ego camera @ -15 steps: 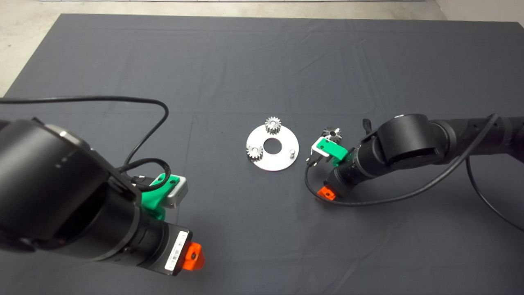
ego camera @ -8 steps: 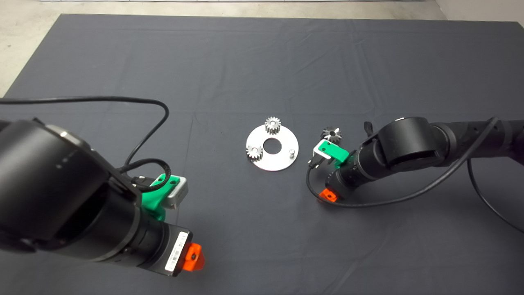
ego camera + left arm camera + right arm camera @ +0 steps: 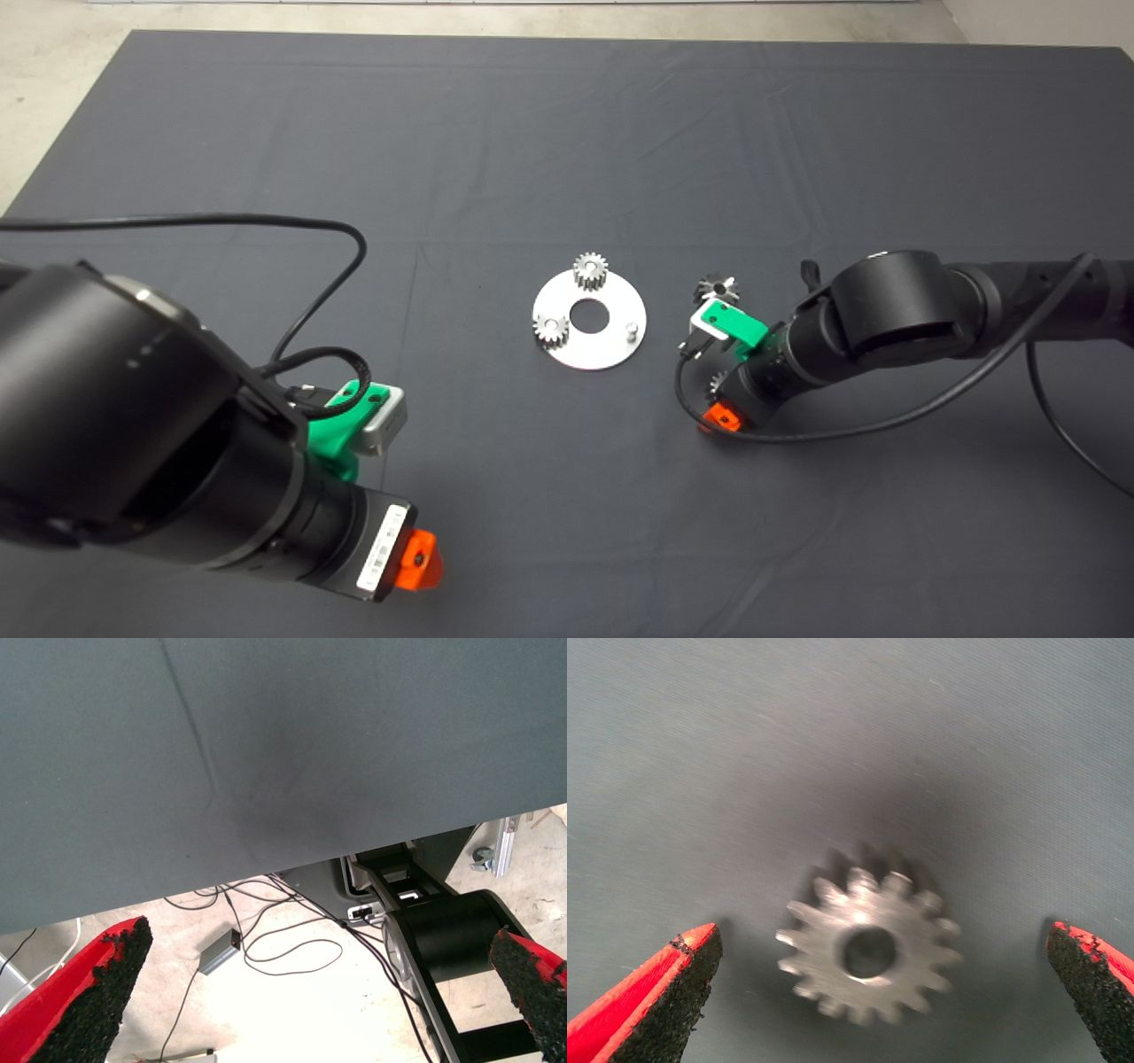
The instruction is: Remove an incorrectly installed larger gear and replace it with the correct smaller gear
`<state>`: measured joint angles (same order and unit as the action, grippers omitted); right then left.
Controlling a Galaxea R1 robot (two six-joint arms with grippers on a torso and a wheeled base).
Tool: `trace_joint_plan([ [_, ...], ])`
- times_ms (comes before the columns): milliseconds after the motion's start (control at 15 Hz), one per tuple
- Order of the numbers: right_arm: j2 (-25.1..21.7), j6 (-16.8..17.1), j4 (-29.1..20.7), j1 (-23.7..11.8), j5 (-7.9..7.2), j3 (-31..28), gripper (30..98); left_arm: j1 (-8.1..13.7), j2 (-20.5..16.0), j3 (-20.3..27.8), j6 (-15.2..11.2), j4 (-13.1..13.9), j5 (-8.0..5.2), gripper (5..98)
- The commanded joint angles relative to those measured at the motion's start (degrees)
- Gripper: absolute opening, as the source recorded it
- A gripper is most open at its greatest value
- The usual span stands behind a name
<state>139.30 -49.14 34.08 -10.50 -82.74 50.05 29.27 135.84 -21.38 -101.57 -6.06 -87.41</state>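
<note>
Right gripper [image 3: 877, 992] spread above the smaller gear [image 3: 868, 948]

White rectangular sticker [image 3: 383, 551] on black left arm wrist, just behind orange block near left claw: carries barcode-like dark print, too small to read. No other text, brand, number or sign legible in any view, neither on silver gears, round silver plate, dark mat nor right arm.
</note>
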Motion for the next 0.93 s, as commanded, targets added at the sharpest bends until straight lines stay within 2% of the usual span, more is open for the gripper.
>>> trace_joint_plan([
  [0, -0.1, 0.2, 1.6, -1.0, 0.03, -0.2, 97.1, 0.5, 0.0, 0.9, -0.4, 0.0, -0.13, 98.2],
  [333, 0.4, 0.3, 1.7, -0.9, 0.12, -0.2, 95.7, 0.5, 0.0, 0.9, -0.3, 0.0, -0.22, 98.2],
  [467, 0.6, 0.3, 1.7, -0.9, 0.12, -0.2, 90.9, 0.5, 0.0, 0.9, -0.3, 0.0, -0.22, 98.2],
  [600, 0.5, 0.3, 1.7, -0.8, 0.56, -0.1, 90.9, 0.5, -0.1, 0.9, -0.3, 0.0, -0.31, 98.2],
  [867, 0.8, 0.3, 1.7, -0.8, 0.74, -0.1, 85.5, 0.4, -0.1, 0.9, -0.3, 0.0, -0.40, 98.2],
])
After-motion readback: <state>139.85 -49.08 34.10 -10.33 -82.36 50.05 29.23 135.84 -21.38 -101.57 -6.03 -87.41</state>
